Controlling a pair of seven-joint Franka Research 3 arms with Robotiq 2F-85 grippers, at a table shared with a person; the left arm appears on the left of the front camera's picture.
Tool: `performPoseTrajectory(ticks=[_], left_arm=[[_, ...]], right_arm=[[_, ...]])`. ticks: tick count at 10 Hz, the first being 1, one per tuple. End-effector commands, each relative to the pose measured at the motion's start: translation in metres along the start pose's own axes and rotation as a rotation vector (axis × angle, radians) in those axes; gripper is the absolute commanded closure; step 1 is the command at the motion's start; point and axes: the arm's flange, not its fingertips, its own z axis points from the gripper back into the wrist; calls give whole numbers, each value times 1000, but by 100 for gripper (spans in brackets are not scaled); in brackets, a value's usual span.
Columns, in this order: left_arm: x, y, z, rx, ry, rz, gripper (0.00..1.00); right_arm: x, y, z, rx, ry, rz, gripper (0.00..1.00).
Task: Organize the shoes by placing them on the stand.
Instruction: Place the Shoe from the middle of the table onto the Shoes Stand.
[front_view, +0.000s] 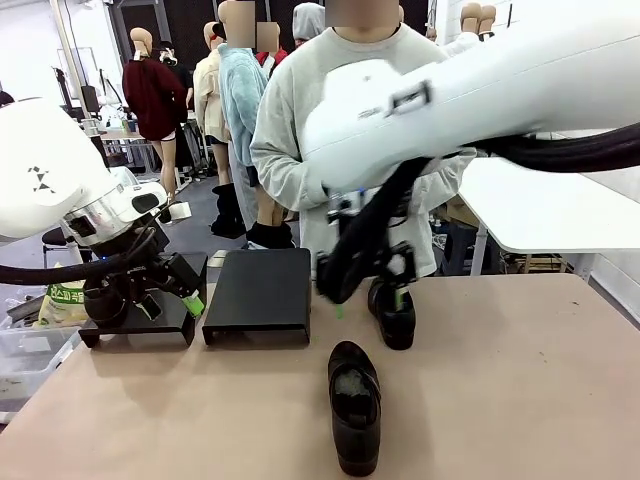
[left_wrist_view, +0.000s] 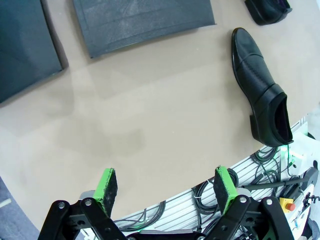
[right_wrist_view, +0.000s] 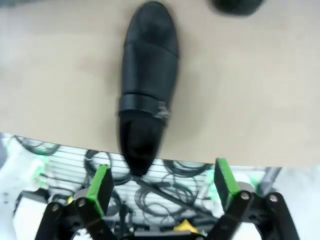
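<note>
A: How many things are lying on the table (front_view: 520, 400)?

B: Two shoes and two black stands. The near shoe (front_view: 355, 405) is sitting close to the robot's edge, and the far shoe (front_view: 397, 325) is lying beyond it, just in front of the person (front_view: 350, 120). The middle stand (front_view: 258, 295) and the left stand (front_view: 150, 333) are sitting side by side.

A: Which way is the near shoe pointing?

B: Its long axis is running from the robot's edge toward the far side, with the toe pointing away from the robot and the heel sitting at the edge. The far shoe's direction is hard to tell.

A: And the fingers?

B: The right fingers (right_wrist_view: 100, 185) are hanging spread wide, gripping nothing. The near shoe is lying ahead of them, apart, with its heel lining up nearer one finger than the other. The left fingers (left_wrist_view: 107, 185) are likewise standing apart and empty — that shoe is lying off to one side of them, and the stands are sitting farther ahead.
</note>
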Motion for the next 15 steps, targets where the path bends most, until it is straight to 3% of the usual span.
performPoseTrajectory(ticks=[1,2,4,5,7,8,11,15], left_arm=[[0,0,0,0,0,0,0],[-2,-36,-13,-45,-50,-17,0],[0,-98,-41,27,-50,-44,0],[4,-119,-61,106,-67,-2,0],[7,-163,-84,127,-8,91,0],[10,-178,-94,160,23,124,0],[21,-219,-120,204,108,127,0],[25,-238,-152,231,112,162,0]], right_arm=[[-7,-79,-21,40,37,19,0],[-16,-111,-26,53,38,-2,0],[-23,-158,-45,88,74,-43,0],[-15,-177,-62,111,104,-43,0],[-19,-213,-76,171,92,-66,0],[-19,-191,-64,89,115,-55,0],[-19,-191,-64,89,115,-55,0],[-19,-191,-64,89,115,-55,0]])
